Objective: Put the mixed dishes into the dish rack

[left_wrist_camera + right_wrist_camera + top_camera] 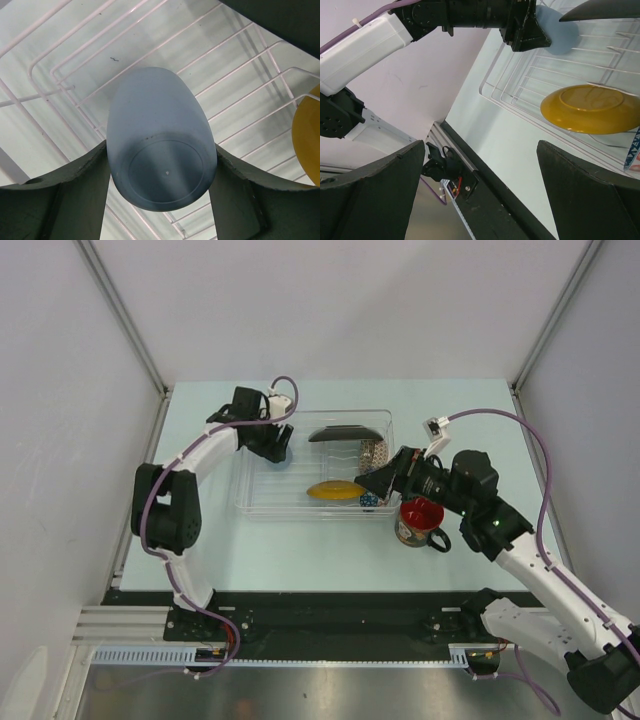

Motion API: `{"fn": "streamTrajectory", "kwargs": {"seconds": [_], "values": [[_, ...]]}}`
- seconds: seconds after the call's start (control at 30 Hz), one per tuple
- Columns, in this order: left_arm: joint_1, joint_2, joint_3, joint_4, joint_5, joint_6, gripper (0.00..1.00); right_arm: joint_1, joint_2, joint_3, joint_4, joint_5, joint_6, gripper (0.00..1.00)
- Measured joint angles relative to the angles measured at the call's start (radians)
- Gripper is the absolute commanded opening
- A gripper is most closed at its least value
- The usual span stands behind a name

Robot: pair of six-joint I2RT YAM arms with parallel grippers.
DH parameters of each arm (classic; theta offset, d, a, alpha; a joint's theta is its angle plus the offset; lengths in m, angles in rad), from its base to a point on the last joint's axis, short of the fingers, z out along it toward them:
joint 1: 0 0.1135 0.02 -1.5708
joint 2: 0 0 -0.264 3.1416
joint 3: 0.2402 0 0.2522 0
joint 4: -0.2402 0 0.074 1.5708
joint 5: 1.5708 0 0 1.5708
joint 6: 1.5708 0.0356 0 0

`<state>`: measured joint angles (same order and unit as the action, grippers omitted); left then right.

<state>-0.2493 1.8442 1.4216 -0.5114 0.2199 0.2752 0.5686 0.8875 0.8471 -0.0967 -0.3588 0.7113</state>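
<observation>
We see the cup (161, 150) pinched between left fingers (55, 200), base to camera, in the rack's (290, 508) far-left corner, toward the surface's (300, 560) far edge. Right fingers (370, 195) are spread and empty.

Saucer (333, 490) and plate (345, 433) in rack (262, 498); mug (420, 522) on table (300, 552) just right of it

One each of rack (265, 496), plate (345, 433), saucer (333, 491), mug (420, 522), cup (160, 145); two bowls (374, 452) (369, 500)
</observation>
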Motion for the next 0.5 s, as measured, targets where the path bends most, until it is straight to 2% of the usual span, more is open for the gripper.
{"fn": "streamTrajectory", "kwargs": {"seconds": [0.07, 0.17, 0.2, 0.3, 0.37, 0.5], "values": [[0.0, 0.003, -0.001, -0.002, 0.0, 0.005, 0.53, 0.0, -0.003, -0.006, 0.0, 0.0, 0.003, 1.0], [0.0, 0.003, -0.008, -0.001, -0.001, 0.008, 0.71, 0.0, -0.009, -0.013, 0.002, 0.0, 0.003, 1.0], [0.0, 0.003, -0.011, -0.001, -0.002, 0.013, 0.8, 0.0, -0.011, -0.015, 0.002, 0.0, 0.003, 1.0], [0.0, 0.003, -0.018, 0.001, -0.005, 0.015, 0.88, 0.0, -0.011, -0.016, 0.005, 0.0, 0.008, 1.0], [0.0, 0.003, -0.019, 0.003, -0.006, 0.015, 0.99, 0.0, -0.013, -0.016, 0.005, 0.0, 0.012, 1.0], [-0.001, 0.003, -0.019, 0.016, -0.008, 0.015, 1.0, 0.0, -0.021, -0.023, 0.005, 0.0, 0.014, 1.0]]}}
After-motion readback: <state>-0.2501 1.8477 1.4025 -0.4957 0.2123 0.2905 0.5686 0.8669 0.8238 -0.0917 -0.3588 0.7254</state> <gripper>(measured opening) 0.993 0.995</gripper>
